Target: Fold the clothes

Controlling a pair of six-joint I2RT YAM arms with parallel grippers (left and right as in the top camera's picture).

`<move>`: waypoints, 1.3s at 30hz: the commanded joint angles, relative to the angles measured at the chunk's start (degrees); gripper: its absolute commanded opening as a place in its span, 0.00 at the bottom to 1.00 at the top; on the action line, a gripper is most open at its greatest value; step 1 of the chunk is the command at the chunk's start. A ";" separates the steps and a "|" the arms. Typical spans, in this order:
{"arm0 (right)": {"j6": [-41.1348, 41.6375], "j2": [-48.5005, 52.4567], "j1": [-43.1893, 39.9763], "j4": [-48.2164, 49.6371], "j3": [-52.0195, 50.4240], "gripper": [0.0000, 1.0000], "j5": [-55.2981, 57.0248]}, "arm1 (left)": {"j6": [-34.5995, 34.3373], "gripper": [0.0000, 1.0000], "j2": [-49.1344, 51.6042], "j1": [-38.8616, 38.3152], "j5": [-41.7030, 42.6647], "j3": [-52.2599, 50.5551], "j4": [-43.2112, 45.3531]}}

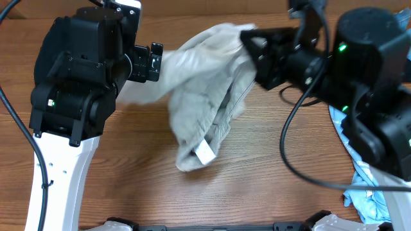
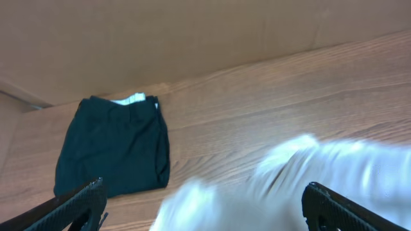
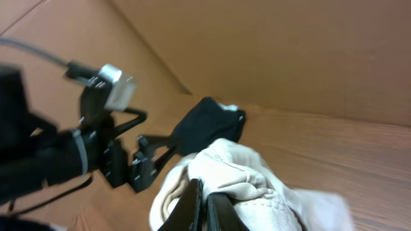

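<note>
Shorts [image 1: 199,109] dangle bunched from right pincer [image 3: 204,202]; left pincer [image 2: 204,196] gapes.

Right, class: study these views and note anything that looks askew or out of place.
The beige shorts are far from folded: they hang in a crumpled bunch, pinched by the right pincer, with a white label poking out at the bottom. The left pincer is open, not gripping.

Free tabletop [image 1: 244,186] beside bunched shorts [image 1: 199,109]
</note>
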 commanded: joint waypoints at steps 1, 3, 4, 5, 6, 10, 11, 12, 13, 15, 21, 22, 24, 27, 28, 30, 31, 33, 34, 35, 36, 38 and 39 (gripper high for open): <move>-1.64 -1.03 2.05 -0.20 2.78 0.04 9.11 | 0.44 1.00 -0.74 0.42 -0.72 1.20 -1.46; -1.64 -0.09 1.88 -2.16 2.75 0.04 11.32 | 0.42 1.00 -0.74 0.42 -0.57 1.20 -2.36; -1.64 1.38 1.57 -3.58 2.40 0.04 13.49 | 0.42 0.98 -0.74 0.42 -0.57 1.18 -3.10; -1.64 2.45 1.16 -4.09 2.10 0.04 14.32 | 0.00 0.95 -0.74 0.42 -0.57 1.20 -3.48; -1.66 3.78 0.44 -4.57 2.05 0.04 14.75 | 0.00 0.92 -0.74 0.42 -0.57 1.18 -3.67; -1.46 9.90 -4.42 -4.33 2.05 0.04 16.44 | 0.00 0.89 -0.72 0.42 -0.59 1.18 -6.16; -1.46 12.22 -6.58 -3.63 2.05 0.04 16.33 | -0.92 0.90 -0.72 0.42 -0.55 1.18 -7.56; -1.46 14.73 -8.83 -2.82 2.05 0.04 16.28 | -1.88 0.90 -0.61 0.42 -0.50 1.16 -8.96; -1.49 16.52 -10.32 -1.92 2.05 0.04 15.87 | -2.10 0.91 -0.55 0.42 -0.15 1.05 -9.77; -1.46 19.91 -13.25 0.72 2.05 0.04 14.84 | -2.08 0.91 -0.48 0.42 2.64 0.92 -10.88; -1.75 27.56 -21.22 10.16 2.05 0.07 6.62 | -1.07 0.91 0.20 -0.46 17.64 -3.23 -11.08; -1.90 28.59 -22.14 11.06 2.05 0.27 5.27 | 0.79 0.91 0.57 -1.42 20.50 -5.03 -10.88; -1.97 29.83 -23.67 11.13 2.05 0.58 4.07 | 2.01 0.92 1.70 -4.66 22.01 -8.72 -10.43; -3.93 29.68 -25.09 9.70 2.08 0.74 3.80 | 4.46 0.92 4.44 -10.62 22.01 -13.73 -10.29; -4.48 29.68 -25.64 8.70 2.08 0.76 3.82 | 5.64 0.93 5.55 -12.59 21.99 -15.50 -9.94; -4.50 29.68 -26.88 6.43 2.08 0.78 3.21 | 6.91 0.93 8.85 -16.68 20.15 -19.50 -8.48; -4.50 29.68 -27.39 5.66 2.08 0.78 2.38 | 6.73 0.93 10.23 -17.59 18.69 -20.59 -7.69; -4.66 29.68 -28.37 4.11 2.08 0.79 0.74 | 6.21 0.95 13.75 -18.45 16.59 -22.01 -5.40; -4.70 29.68 -28.76 3.30 2.08 0.79 0.46 | 6.21 0.95 15.69 -18.45 16.59 -22.10 -4.22; -4.72 29.68 -29.07 2.58 2.08 0.80 0.42 | 6.25 0.95 17.57 -18.45 16.35 -22.10 -3.08; -4.90 29.68 -29.31 2.12 2.08 0.80 0.44 | 6.23 0.95 19.06 -18.45 15.39 -22.10 -2.19; -6.03 29.68 -29.49 1.33 2.08 0.81 0.44 | 6.27 0.95 22.10 -18.45 13.60 -22.10 0.00; -6.03 29.70 -29.57 1.09 2.08 0.81 0.44 | 6.29 0.95 23.71 -18.45 13.27 -22.10 1.60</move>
